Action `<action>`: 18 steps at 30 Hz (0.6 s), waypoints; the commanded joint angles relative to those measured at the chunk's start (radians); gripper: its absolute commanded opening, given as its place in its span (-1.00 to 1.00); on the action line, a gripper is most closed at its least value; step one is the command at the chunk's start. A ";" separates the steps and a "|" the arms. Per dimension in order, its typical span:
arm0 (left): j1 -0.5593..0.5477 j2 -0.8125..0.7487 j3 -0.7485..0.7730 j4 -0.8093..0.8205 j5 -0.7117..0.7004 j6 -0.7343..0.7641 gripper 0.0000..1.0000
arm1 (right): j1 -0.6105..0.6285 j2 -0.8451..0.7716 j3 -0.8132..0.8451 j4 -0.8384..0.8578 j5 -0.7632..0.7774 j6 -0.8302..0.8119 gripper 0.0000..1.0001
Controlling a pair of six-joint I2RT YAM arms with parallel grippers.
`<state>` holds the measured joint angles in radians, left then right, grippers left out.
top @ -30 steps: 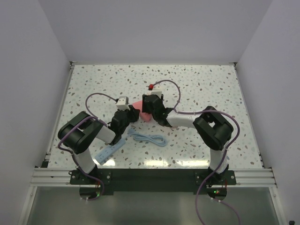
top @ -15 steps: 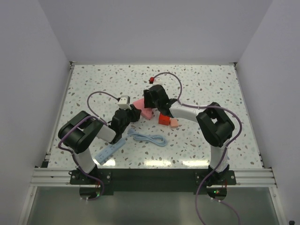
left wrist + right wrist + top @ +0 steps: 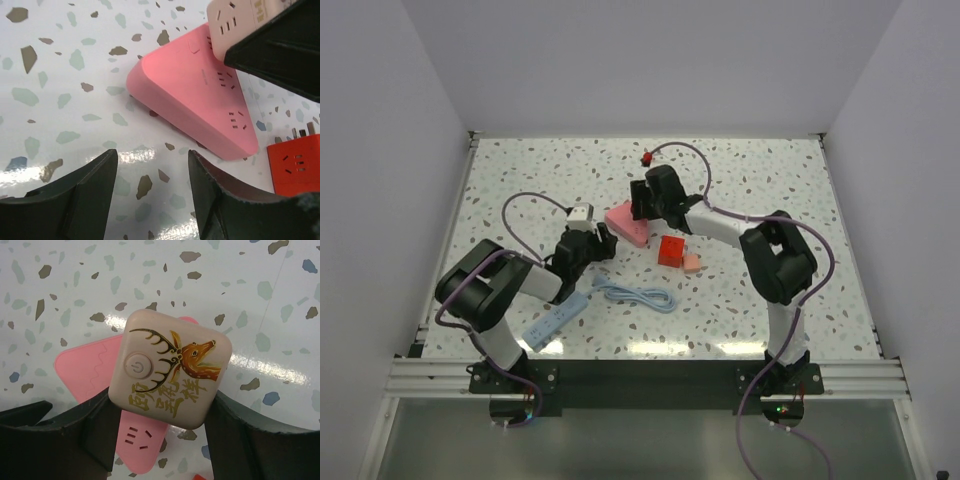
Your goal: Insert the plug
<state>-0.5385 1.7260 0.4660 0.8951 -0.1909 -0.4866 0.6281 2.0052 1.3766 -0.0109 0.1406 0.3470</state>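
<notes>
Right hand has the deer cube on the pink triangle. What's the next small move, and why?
Probably open the right hand to let go: its deer cube already sits on the pink triangle, sockets facing up, and the open left hand stands apart.

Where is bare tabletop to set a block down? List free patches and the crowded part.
Free: the far left corner, beyond the left claw; the far right corner, beyond the right arm; the near strip below the light blue cable. Crowded: the centre, where pink triangle, red cube and plug cluster by the right claw, shut on a deer-print cube.
</notes>
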 commanded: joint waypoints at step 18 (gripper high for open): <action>0.143 0.092 0.209 0.093 0.309 -0.070 0.51 | -0.059 -0.003 -0.036 -0.172 -0.177 -0.037 -1.00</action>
<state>-0.4095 1.7870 0.6323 0.9356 0.0593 -0.5354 0.5762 2.0022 1.3792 -0.0395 -0.0051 0.3355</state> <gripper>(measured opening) 0.754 0.632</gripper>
